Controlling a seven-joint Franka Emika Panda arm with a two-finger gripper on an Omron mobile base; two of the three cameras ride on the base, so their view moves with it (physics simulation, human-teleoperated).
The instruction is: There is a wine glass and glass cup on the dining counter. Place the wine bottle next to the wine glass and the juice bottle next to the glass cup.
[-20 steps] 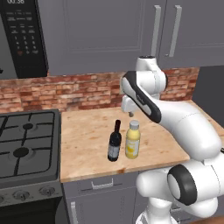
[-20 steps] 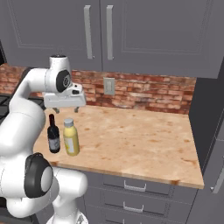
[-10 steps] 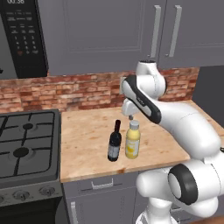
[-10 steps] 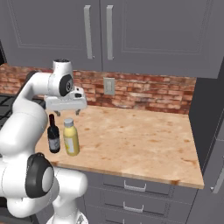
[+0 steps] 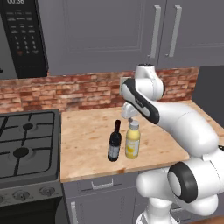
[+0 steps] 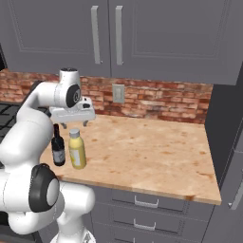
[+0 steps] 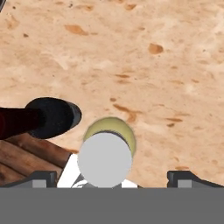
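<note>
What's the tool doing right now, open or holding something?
Tool: open, holding nothing, poised above the juice bottle.

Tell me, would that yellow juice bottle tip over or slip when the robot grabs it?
Probably not easily: the juice bottle looks stout and stands upright on the wood counter. Its smooth round body might slip a little between the open gripper hanging above it. A sideways nudge could knock the slimmer wine bottle close beside it.
</note>
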